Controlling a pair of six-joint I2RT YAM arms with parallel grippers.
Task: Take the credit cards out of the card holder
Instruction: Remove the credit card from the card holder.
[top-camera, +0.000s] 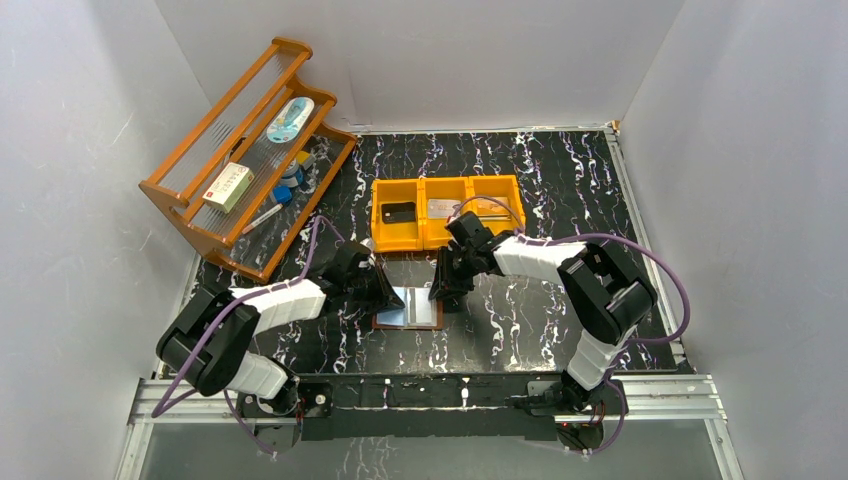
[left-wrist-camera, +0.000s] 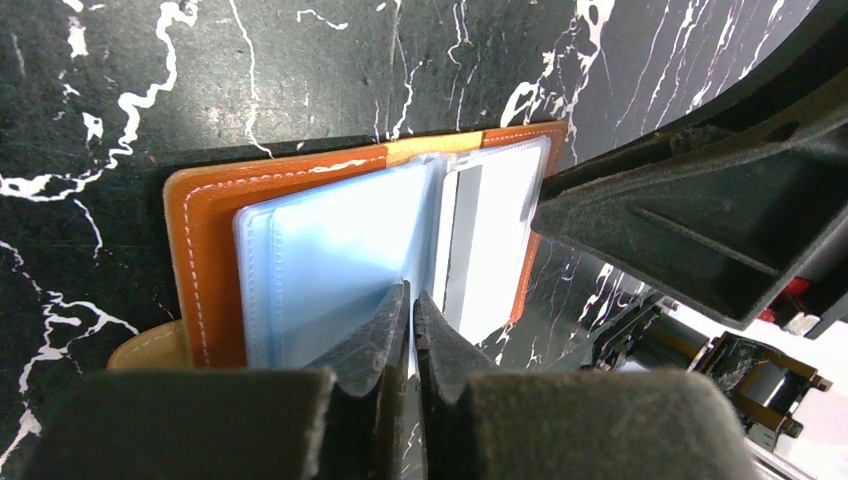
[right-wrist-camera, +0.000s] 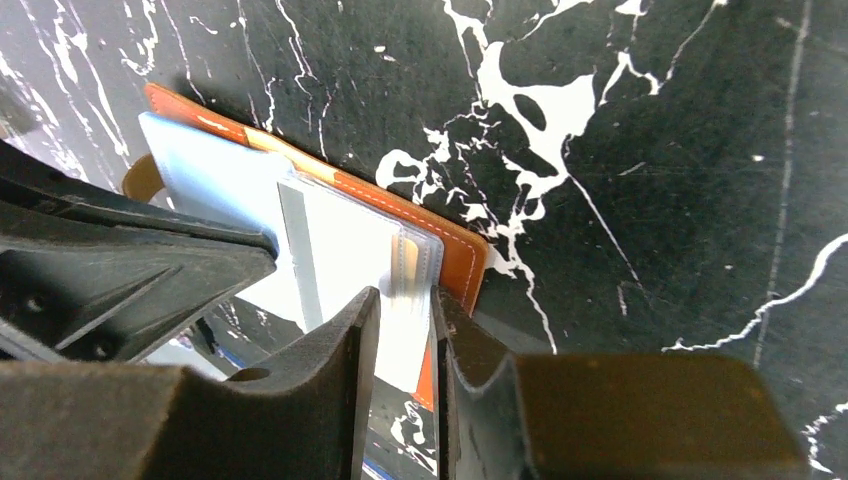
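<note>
The card holder (top-camera: 405, 326) lies open on the black marbled table, brown leather (left-wrist-camera: 200, 250) with pale-blue clear pockets (left-wrist-camera: 330, 250). My left gripper (left-wrist-camera: 412, 300) is shut, its tips pressing down on the pockets near the fold. A pale credit card with a grey stripe (left-wrist-camera: 465, 240) sits in the right-hand pocket. My right gripper (right-wrist-camera: 405, 295) is at the holder's right edge (right-wrist-camera: 460, 255), jaws slightly apart, with the blurred edge of that pocket between them. A black card (top-camera: 398, 212), a silvery one (top-camera: 443, 208) and a third (top-camera: 490, 208) lie in the orange bin (top-camera: 447, 181).
The three-compartment orange bin stands just behind the holder. A wooden rack (top-camera: 170, 185) at the back left holds a white-and-red box (top-camera: 228, 186) and small items. White walls close in on three sides. Both arms meet over the holder (top-camera: 385, 285), (top-camera: 450, 265).
</note>
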